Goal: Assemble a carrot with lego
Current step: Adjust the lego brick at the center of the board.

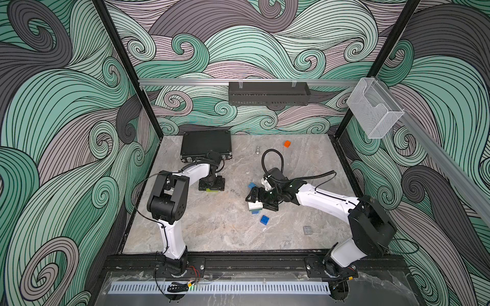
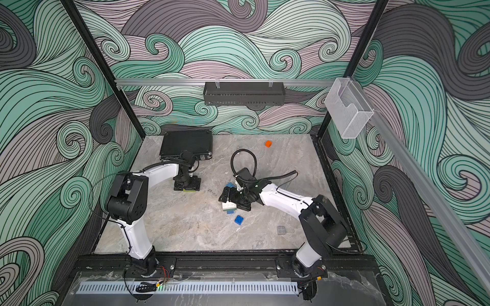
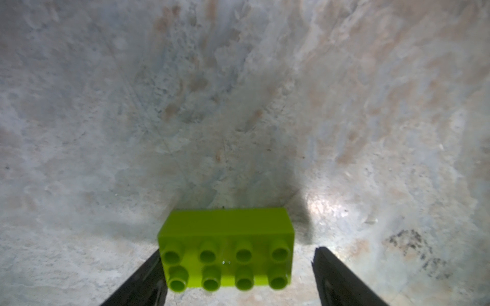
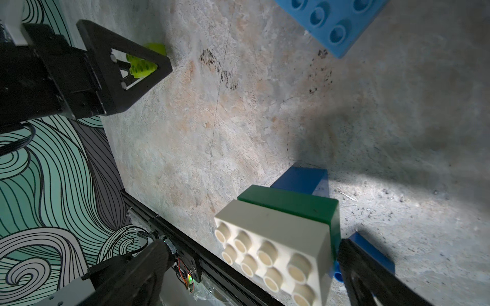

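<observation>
Swirl-patterned walls [image 1: 53,119] enclose our grey marbled tabletop [image 1: 212,230]. Our left gripper [image 3: 237,251] straddles a lime lego [image 3: 225,225], jaws apart; our right gripper [image 4: 250,242] stands wide around the part-built carrot [image 4: 278,225], upright on the marble near centre.

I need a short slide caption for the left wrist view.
Open left tool straddling a lime eight-stud brick on the stone-patterned table.

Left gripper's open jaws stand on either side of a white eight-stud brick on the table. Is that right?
No. The eight-stud brick between the jaws of the left gripper is lime green, not white; the left wrist view shows it. The rest holds: it sits on the table, open jaws on either side.
</observation>
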You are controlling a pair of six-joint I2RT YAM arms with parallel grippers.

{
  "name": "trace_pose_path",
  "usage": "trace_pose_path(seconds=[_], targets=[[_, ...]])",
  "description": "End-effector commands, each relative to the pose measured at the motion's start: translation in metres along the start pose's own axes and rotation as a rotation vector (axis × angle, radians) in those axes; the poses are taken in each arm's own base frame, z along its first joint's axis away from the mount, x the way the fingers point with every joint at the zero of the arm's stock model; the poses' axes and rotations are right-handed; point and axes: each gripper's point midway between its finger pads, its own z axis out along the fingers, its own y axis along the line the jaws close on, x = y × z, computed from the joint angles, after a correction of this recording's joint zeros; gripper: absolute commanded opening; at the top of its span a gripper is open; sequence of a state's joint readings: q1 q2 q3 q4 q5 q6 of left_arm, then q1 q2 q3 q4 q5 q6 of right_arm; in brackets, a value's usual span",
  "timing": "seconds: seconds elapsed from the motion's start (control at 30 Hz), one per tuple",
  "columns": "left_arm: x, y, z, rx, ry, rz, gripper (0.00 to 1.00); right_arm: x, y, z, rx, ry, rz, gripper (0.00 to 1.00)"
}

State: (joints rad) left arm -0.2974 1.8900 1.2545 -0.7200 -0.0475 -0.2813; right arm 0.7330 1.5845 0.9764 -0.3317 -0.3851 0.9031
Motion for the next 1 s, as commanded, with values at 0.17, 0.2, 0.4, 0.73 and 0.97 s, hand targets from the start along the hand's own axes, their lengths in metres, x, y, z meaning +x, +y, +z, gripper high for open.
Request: trace_pose_path(seconds=[0.17, 0.2, 0.4, 0.73, 0.97], targets=[[0.006, -0.001, 0.008, 0.005, 0.031, -0.015, 0.83, 0.009, -0.007, 0.009, -0.002, 0.036, 0.042, 0.99], [0.006, -0.001, 0.008, 0.007, 0.031, -0.016, 0.83, 0.01, -0.006, 0.01, -0.006, 0.038, 0.045, 0.99], [0.007, -0.002, 0.009, 0.009, 0.036, -0.015, 0.82, 0.01, -0.004, 0.01, -0.019, 0.041, 0.049, 0.99], [0.008, -0.003, 0.01, 0.009, 0.041, -0.014, 0.81, 0.012, -0.002, 0.015, -0.034, 0.056, 0.057, 0.99], [0.008, -0.003, 0.011, 0.01, 0.044, -0.014, 0.79, 0.015, -0.001, 0.017, -0.043, 0.06, 0.061, 0.99]])
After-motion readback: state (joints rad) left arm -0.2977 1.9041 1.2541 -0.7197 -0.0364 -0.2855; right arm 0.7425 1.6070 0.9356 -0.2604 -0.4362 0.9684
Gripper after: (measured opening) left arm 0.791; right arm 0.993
